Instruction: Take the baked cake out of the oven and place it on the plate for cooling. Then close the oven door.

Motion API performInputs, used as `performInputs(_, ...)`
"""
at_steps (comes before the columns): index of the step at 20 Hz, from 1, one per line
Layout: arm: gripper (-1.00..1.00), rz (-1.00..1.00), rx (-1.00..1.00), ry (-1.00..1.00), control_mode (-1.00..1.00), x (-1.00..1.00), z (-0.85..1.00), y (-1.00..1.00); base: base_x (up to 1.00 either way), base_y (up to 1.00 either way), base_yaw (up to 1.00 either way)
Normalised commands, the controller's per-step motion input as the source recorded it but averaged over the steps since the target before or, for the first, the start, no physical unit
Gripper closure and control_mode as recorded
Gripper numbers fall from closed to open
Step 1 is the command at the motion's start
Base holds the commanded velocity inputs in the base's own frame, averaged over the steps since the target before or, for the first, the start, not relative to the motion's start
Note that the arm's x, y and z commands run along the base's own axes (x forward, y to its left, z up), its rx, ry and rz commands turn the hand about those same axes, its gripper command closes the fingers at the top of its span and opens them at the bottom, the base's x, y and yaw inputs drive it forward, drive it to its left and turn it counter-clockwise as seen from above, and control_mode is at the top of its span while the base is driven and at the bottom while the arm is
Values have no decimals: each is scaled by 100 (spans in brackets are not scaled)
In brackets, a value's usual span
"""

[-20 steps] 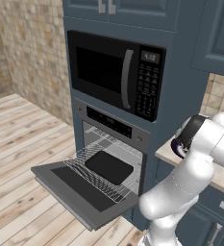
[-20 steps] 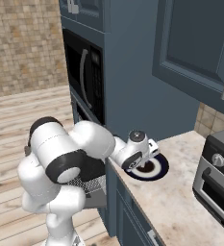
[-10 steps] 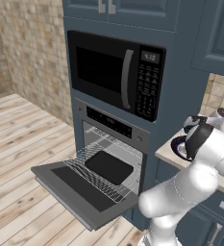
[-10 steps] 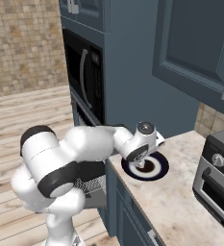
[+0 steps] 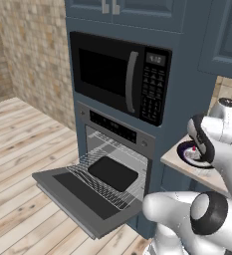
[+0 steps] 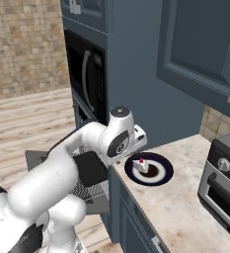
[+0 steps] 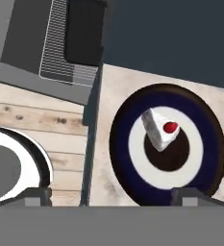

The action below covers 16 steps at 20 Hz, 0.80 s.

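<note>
The cake, a small white slice with a red dot, lies free on the plate, near its dark centre. That plate stands on the counter to the right of the oven. My gripper hangs open above the plate's edge, fingertips wide apart and holding nothing. From the right base view the gripper sits just above and left of the cake. The oven door is folded down flat, and the wire rack is drawn out over it.
A flat black tray rests on the pulled-out rack. A black microwave sits above the oven. A steel toaster oven stands at the counter's right end. Wooden floor lies left of the door.
The jaws went from shut to wide open, leaving the cake on the plate. The hand has lifted off the plate and drifted slightly left.
</note>
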Motion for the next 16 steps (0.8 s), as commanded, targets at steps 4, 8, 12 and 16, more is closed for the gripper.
performInputs(4,-100,24,-4,29,-100,-86,28,100,0,0,0)
performInputs(8,-100,33,-7,29,-100,-60,5,100,0,0,0)
performInputs(12,-100,49,-12,36,-100,-17,0,100,0,0,0)
performInputs(16,-100,55,-8,23,-100,1,-9,100,0,0,0)
